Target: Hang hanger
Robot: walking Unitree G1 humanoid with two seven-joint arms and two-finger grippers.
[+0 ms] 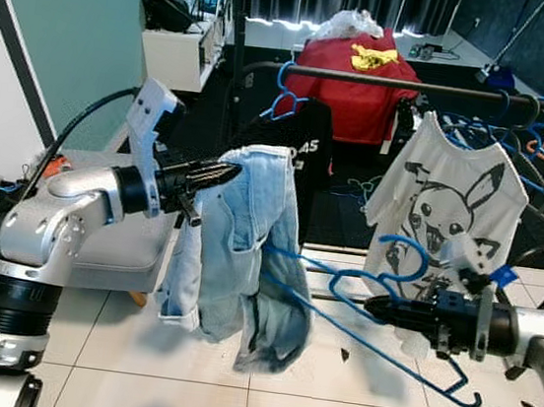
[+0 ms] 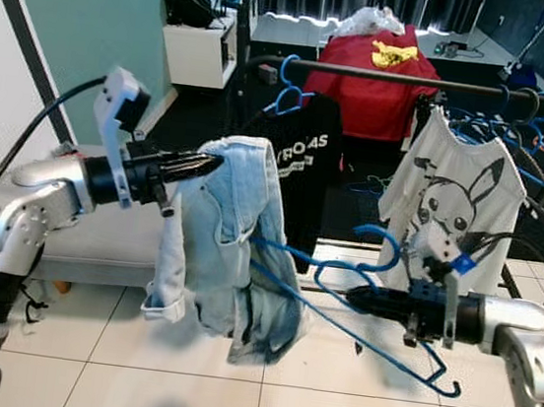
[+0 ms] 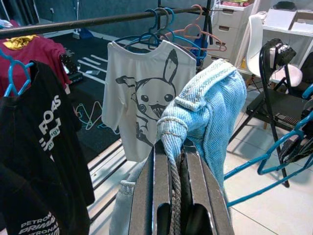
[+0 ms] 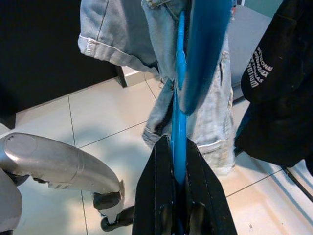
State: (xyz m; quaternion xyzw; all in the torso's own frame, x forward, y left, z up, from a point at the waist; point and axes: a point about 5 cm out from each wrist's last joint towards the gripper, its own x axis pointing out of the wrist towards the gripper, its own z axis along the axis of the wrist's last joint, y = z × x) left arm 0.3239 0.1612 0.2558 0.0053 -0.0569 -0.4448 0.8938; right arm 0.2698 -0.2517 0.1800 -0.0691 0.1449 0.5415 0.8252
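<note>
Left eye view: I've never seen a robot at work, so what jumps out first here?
The pale denim shorts dangle mid-scene, pinched by the left gripper. The right gripper clamps a blue hanger reaching toward them. Behind, a white cartoon T-shirt hangs on the clothes rail.

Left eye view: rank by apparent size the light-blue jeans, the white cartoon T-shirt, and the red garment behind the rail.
1. light-blue jeans, largest, though nearest the camera
2. white cartoon T-shirt
3. red garment, farthest back and partly hidden; close to the T-shirt, so unsure
</note>
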